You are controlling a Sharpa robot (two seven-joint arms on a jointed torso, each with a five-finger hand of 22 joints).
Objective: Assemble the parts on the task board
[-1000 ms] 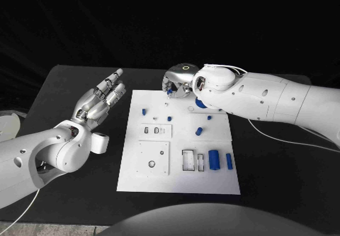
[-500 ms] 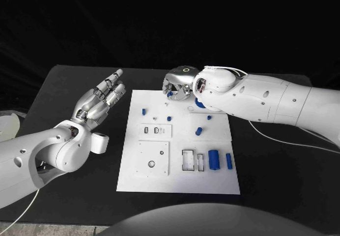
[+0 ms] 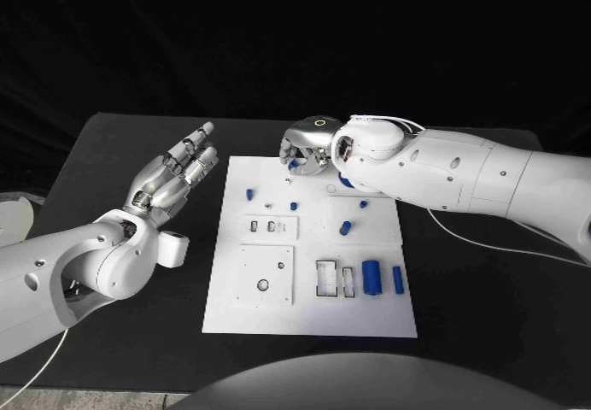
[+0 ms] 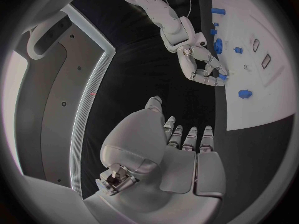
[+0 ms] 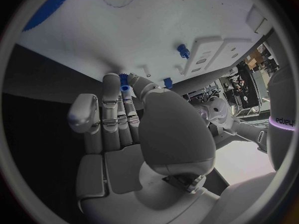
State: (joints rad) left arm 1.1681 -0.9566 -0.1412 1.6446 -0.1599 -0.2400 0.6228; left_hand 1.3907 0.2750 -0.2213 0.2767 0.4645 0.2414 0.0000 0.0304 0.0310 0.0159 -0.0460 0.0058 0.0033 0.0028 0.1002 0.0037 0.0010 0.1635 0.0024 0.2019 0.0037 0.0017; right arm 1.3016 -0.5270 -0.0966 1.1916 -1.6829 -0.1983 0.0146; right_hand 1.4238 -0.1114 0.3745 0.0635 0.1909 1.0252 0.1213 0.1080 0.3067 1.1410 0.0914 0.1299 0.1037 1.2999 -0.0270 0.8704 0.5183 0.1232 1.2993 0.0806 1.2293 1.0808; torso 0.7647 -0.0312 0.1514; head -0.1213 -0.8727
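The left hand (image 3: 176,171) hovers over the black desk (image 3: 111,162) just left of the task board (image 3: 314,316), fingers straight, slightly spread and holding nothing. The white task board lies in the middle of the desk with small blue parts on it: two pegs (image 3: 250,194) near its far left corner, one part (image 3: 346,227) near the centre, and two cylinders lying flat beside a slotted block toward the near right. At the board's far edge, the right hand (image 3: 306,150) curls down, its fingertips (image 5: 125,87) pinching a small blue part (image 4: 222,76) just above the board.
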